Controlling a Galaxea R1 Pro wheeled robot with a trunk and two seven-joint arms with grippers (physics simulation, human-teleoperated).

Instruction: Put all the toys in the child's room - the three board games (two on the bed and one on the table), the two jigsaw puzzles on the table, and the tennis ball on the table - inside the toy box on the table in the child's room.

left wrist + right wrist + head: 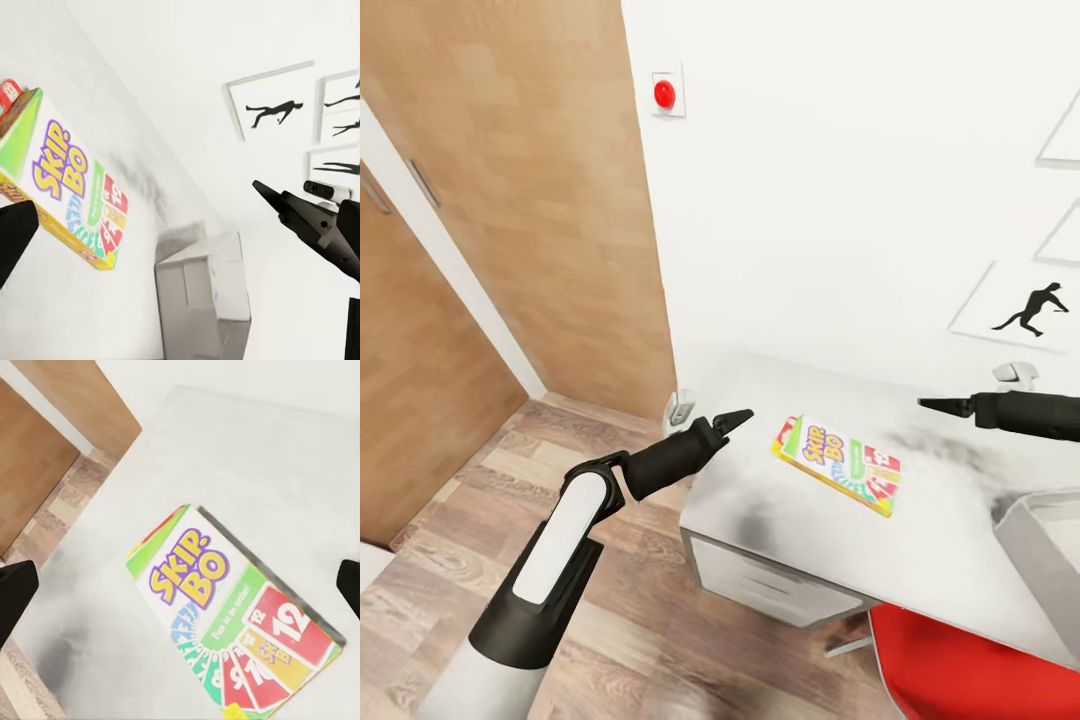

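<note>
The Skip-Bo board game (837,465) lies flat on the light grey table (920,560), its long axis running diagonally from the table's left edge toward the toy box (1050,555). The left gripper (738,417) is open just left of it. The right gripper (945,405) hangs above; I cannot tell its state.

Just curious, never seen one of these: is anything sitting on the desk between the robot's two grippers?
Yes: in the head view, the Skip-Bo game box lies flat on the table between the left gripper and right gripper.
</note>
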